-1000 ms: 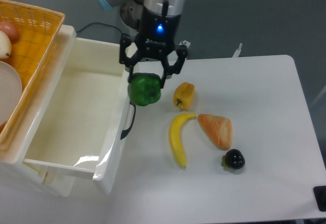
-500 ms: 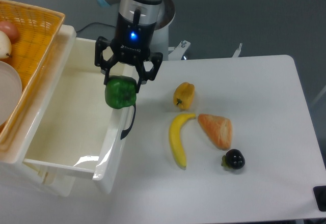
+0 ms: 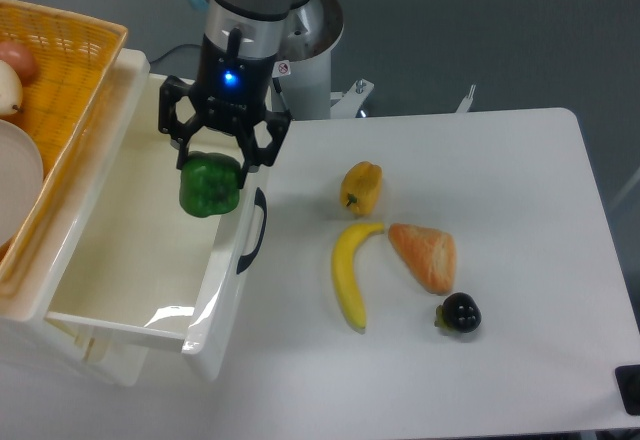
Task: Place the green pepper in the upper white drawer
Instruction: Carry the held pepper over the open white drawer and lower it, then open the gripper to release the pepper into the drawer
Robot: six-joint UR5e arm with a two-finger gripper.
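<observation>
My gripper (image 3: 212,165) is shut on the green pepper (image 3: 209,189), a glossy dark-green lobed pepper. It holds the pepper in the air over the right side of the upper white drawer (image 3: 110,260), just inside the drawer's front wall. The drawer is pulled open, cream-white with deep walls, and its dark curved handle (image 3: 252,232) faces the table. The drawer's inside shows no objects.
A woven orange-yellow basket (image 3: 55,90) with an onion and a white dish sits over the drawer's left side. On the white table lie a yellow pepper (image 3: 362,188), a banana (image 3: 350,272), a piece of bread (image 3: 424,256) and a dark round eggplant (image 3: 460,313).
My gripper has carried the green pepper to the left, from above the table beside the drawer handle to above the drawer's interior. The other items have not moved.
</observation>
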